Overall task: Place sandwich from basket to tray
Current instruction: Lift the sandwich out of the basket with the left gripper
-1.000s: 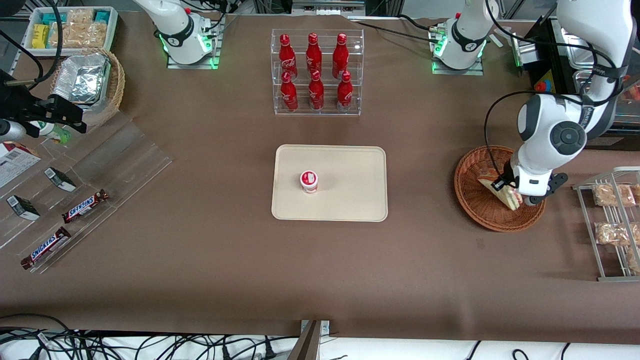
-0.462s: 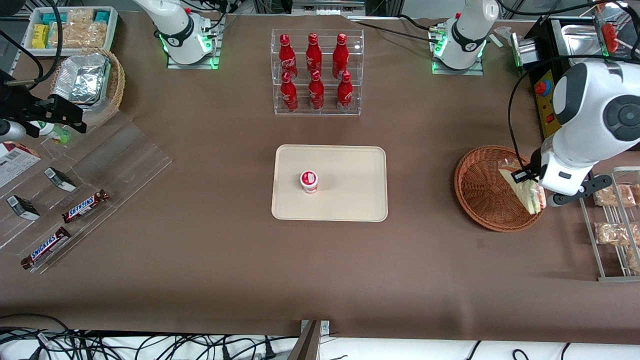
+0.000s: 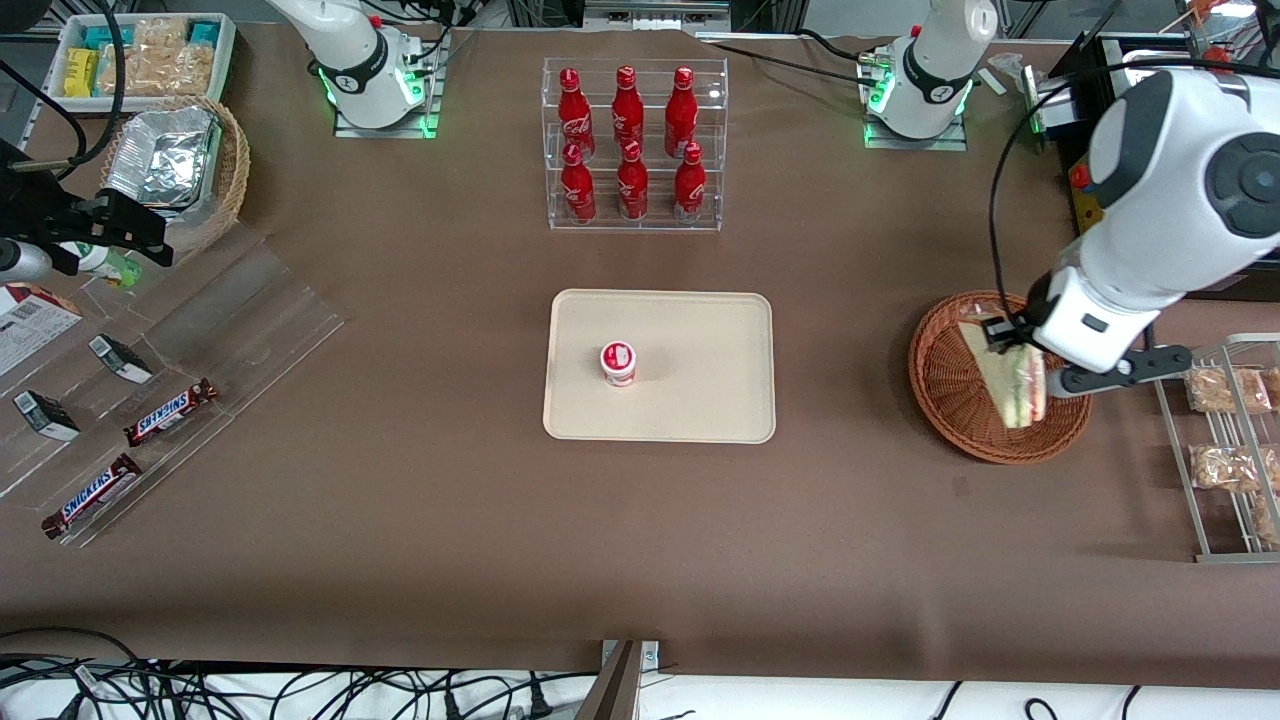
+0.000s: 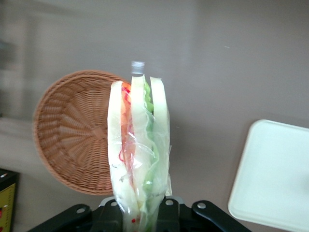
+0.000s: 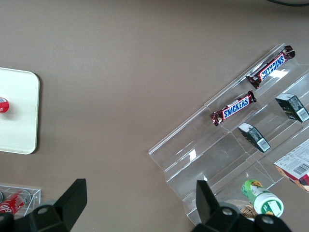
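The clear-wrapped sandwich (image 3: pixel 1012 382) (image 4: pixel 139 150), white bread with red and green layers, hangs in the air above the reddish-brown wicker basket (image 3: pixel 952 392) (image 4: pixel 72 140). My gripper (image 3: pixel 1018 345) (image 4: pixel 141 212) is shut on its wrapped end and holds it clear of the basket floor. Nothing else shows in the basket. The beige tray (image 3: pixel 700 400) (image 4: pixel 275 179) lies at the table's middle, toward the parked arm's end from the basket. On the tray stands a small red-and-white cup (image 3: pixel 618 362).
A clear rack of red bottles (image 3: pixel 632 145) stands farther from the front camera than the tray. A metal rack with bagged tan snacks (image 3: pixel 1225 450) sits beside the basket at the working arm's end. Snickers bars (image 3: pixel 170 412) on a clear stand lie toward the parked arm's end.
The gripper lifted the sandwich out of the basket, swung it out over the rim nearest the snack rack, then brought it back above the basket toward the tray.
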`<action>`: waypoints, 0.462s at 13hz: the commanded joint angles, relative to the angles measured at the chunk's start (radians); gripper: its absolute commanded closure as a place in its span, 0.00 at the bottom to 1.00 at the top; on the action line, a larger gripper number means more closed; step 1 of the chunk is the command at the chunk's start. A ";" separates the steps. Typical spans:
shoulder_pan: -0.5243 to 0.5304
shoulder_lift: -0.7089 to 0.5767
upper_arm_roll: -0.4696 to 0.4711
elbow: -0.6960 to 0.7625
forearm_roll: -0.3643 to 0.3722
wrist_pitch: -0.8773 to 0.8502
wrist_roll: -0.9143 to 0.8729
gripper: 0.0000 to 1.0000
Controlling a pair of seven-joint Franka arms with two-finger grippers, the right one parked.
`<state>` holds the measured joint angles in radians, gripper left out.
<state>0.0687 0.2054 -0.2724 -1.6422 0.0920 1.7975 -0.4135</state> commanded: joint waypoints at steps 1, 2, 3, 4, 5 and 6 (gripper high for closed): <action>0.000 0.020 -0.074 0.039 -0.012 -0.027 0.022 1.00; 0.000 0.020 -0.099 0.039 -0.012 -0.027 0.024 1.00; 0.000 0.020 -0.125 0.039 -0.014 -0.027 0.025 1.00; -0.001 0.026 -0.152 0.039 -0.014 -0.027 0.021 1.00; -0.001 0.037 -0.180 0.039 -0.014 -0.026 0.022 1.00; -0.001 0.041 -0.203 0.039 -0.015 -0.023 0.028 1.00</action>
<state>0.0631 0.2160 -0.4364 -1.6397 0.0909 1.7962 -0.4133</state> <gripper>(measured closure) 0.811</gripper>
